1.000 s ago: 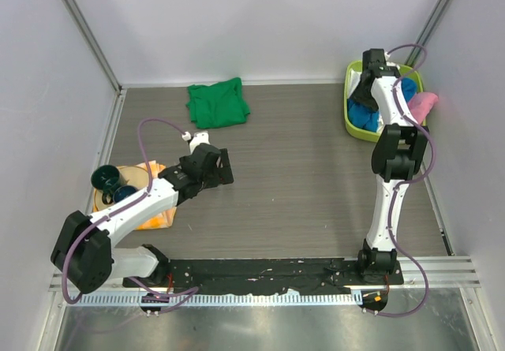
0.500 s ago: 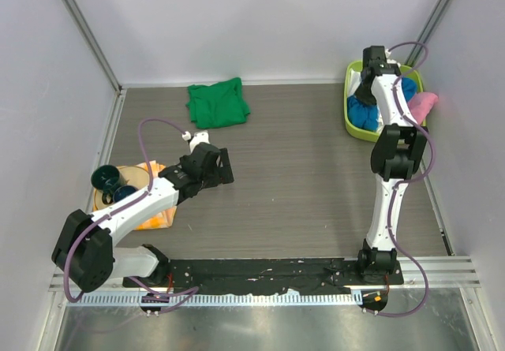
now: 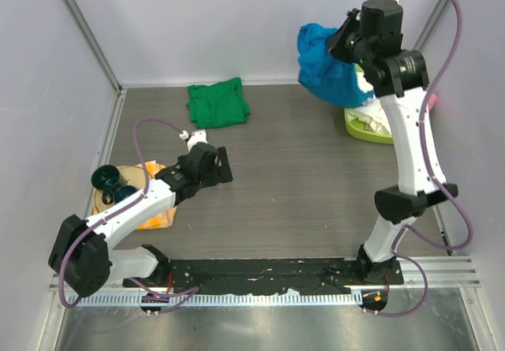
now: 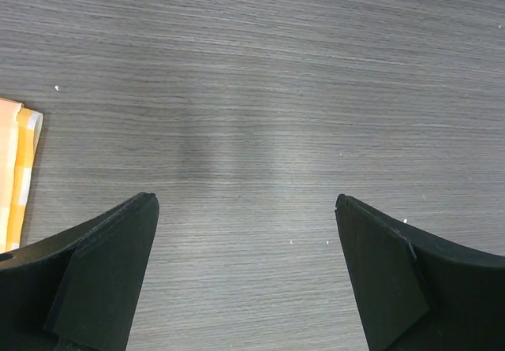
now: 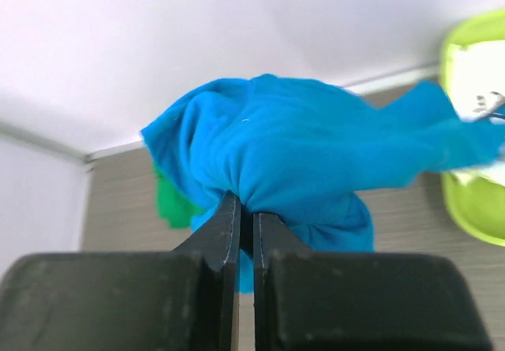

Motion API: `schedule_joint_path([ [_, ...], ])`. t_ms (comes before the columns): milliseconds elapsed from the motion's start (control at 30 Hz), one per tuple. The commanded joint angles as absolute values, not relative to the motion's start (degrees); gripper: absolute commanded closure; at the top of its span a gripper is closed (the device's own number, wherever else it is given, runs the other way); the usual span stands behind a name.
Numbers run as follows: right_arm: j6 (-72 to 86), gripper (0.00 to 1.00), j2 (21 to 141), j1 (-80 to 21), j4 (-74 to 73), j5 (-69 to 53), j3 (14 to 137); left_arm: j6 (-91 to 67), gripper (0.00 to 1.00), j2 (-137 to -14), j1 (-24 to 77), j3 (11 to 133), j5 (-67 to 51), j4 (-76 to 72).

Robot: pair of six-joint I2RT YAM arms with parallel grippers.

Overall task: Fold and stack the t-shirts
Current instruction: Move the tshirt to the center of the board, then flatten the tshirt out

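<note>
My right gripper [image 3: 345, 38] is shut on the bright blue t-shirt [image 3: 327, 71] and holds it high in the air, left of the green bin [image 3: 359, 128]. In the right wrist view the blue t-shirt [image 5: 300, 154] bunches above my closed fingertips [image 5: 246, 203]. The green t-shirt [image 3: 217, 103] lies folded on the table at the back, also seen in the right wrist view [image 5: 175, 201]. A white shirt [image 3: 372, 114] lies in the bin. My left gripper [image 3: 223, 166] is open and empty over bare table [image 4: 245, 209].
A small orange-yellow checked cloth [image 3: 150, 209] lies at the left with a dark teal cup-like object [image 3: 106, 181] on it; its corner shows in the left wrist view [image 4: 17, 162]. Walls enclose the table on three sides.
My right arm has lifted up and out of the bin, pulling the blue t-shirt up and to the left into the air. The left arm has barely moved.
</note>
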State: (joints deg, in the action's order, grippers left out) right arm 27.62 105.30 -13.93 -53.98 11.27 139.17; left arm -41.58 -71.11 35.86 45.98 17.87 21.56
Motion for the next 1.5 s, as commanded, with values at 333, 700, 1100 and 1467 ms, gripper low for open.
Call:
schedule_joint_path([
  [333, 30.68, 0.27, 71.12, -28.64, -36.91, 12.03, 74.99, -43.15, 0.0, -62.76, 35.42, 48.43, 18.72, 25.75],
  [700, 29.88, 0.07, 70.2, -32.52, -40.96, 22.59, 74.16, -43.51, 0.0, -67.05, 35.51, 50.53, 15.12, 22.86],
  [1100, 28.65, 0.34, 98.42, -32.52, -34.45, 21.63, 85.94, -43.86, 0.0, -75.68, 35.59, 51.77, 12.57, 19.25],
  [1467, 30.67, 0.42, 98.45, -37.61, -35.51, 18.63, 79.91, -42.98, 0.0, -73.74, 35.51, 50.54, 14.94, 20.39],
])
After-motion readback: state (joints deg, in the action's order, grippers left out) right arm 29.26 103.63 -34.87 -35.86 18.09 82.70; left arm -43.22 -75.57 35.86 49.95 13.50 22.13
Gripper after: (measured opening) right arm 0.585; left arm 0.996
